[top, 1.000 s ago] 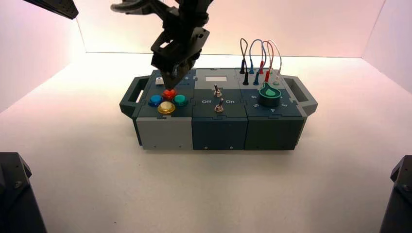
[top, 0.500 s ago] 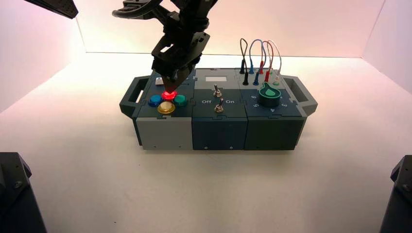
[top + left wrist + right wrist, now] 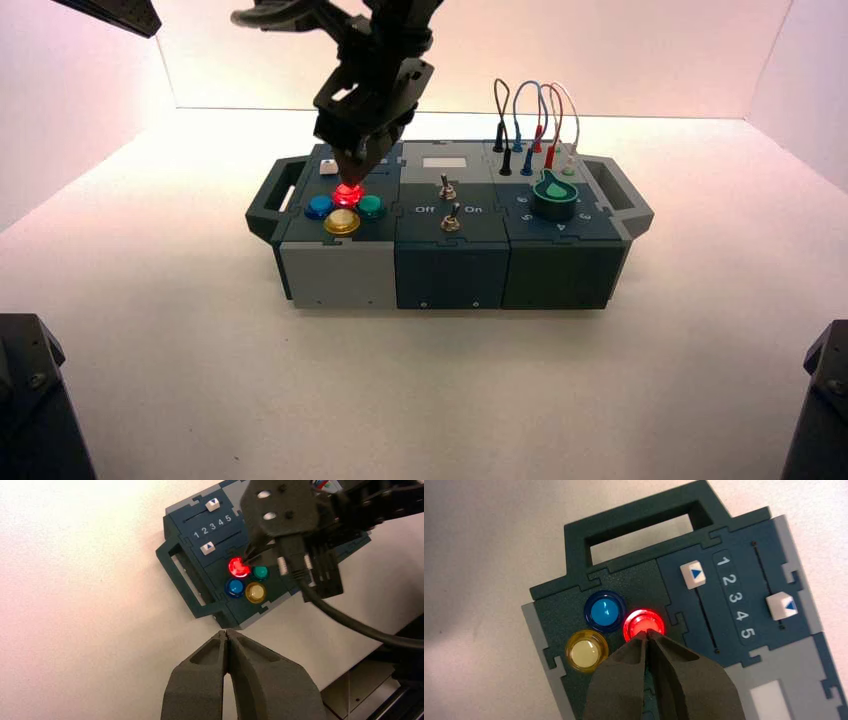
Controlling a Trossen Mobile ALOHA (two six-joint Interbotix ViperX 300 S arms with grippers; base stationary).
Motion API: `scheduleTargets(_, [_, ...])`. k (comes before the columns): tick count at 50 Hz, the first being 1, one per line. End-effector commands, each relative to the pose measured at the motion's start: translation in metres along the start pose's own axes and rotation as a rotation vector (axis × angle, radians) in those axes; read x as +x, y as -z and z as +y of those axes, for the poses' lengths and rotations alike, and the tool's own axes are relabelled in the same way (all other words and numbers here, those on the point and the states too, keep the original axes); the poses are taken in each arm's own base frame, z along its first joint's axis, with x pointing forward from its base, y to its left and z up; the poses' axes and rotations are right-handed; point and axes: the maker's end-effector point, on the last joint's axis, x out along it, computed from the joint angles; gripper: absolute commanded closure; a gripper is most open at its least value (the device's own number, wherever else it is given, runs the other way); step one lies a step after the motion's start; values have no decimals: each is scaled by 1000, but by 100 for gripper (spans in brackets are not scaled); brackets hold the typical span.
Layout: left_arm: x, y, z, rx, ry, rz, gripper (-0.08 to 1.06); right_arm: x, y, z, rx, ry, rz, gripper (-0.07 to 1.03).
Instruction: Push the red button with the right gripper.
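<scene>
Right pincer (image 3: pixel 647 634) tip-down on red button (image 3: pixel 642 623).

1. Right arm reaching in from above and behind, forearm angled steeply down.
2. Right gripper (image 3: pixel 350 176) pointed downward, jaws pressed together tip to tip; same closed tips seen in right wrist view (image 3: pixel 647 636).
3. Black cable looped beside the right wrist.
4. Left arm raised at upper left, well apart from the right.
5. Left gripper (image 3: pixel 227 635) held high, aimed downward, jaws closed with tips meeting, nothing between them.
</scene>
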Motion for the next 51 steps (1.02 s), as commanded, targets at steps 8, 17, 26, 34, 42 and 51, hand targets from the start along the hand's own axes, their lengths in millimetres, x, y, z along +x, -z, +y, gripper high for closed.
scheduleTargets(8, [-7, -13, 3, -2, -17, -42, 101, -44, -19, -28, 44, 52, -89, 98])
scheduleTargets(17, [-6, -12, 2, -11, -15, -38, 101, -59, -10, -39, 77, 47, -58, 98])
scheduleTargets(26, [-5, -10, 2, -14, -12, -30, 101, -65, -5, -35, 83, 28, -27, 98])
scheduleTargets(34, [-2, -5, 2, -20, -9, -21, 101, -72, 0, -32, 82, 18, -11, 98])
scheduleTargets(42, [-2, -4, 1, -20, -8, -20, 101, -76, -1, -31, 84, 19, -17, 98])
scheduleTargets(51, [-2, -4, 1, -20, -8, -20, 101, -70, 1, -31, 84, 15, -3, 98])
